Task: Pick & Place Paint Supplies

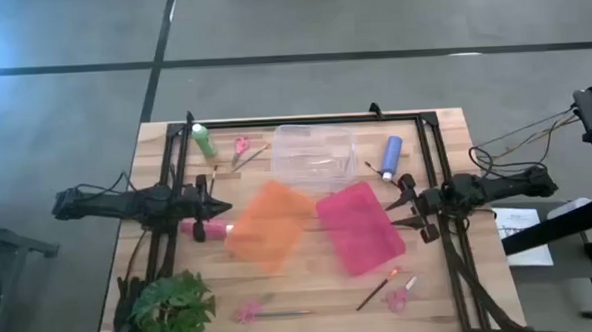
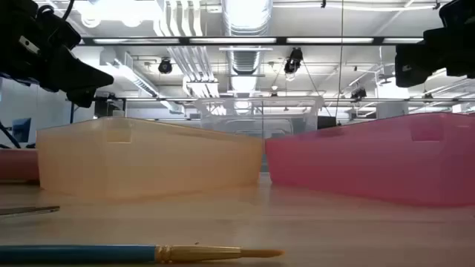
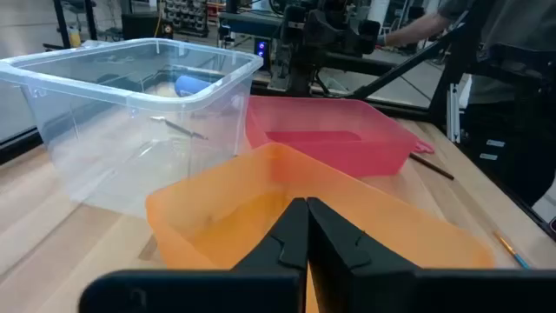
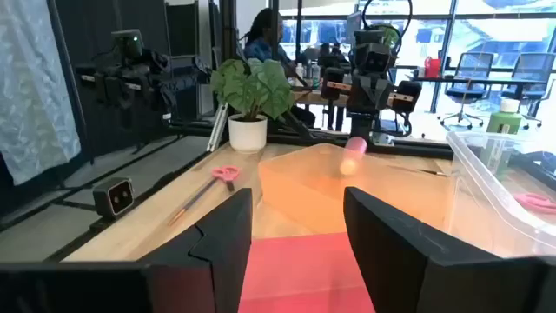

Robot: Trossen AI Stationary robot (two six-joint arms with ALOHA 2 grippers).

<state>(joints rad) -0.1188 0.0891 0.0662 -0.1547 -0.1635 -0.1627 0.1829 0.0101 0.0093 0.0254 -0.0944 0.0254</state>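
A pink-red paint bottle lies on its side on the table by the orange bin's left edge; it shows also in the right wrist view. My left gripper hangs shut just above and beside it, touching nothing. A green bottle stands at the far left. A blue bottle lies right of the clear bin. Paintbrushes lie at the far left and near the front edge. My right gripper is open over the pink bin's right edge.
Pink scissors lie at the far left, front left and front right. A potted plant stands at the front left corner. A black frame runs along the far edge and down both sides.
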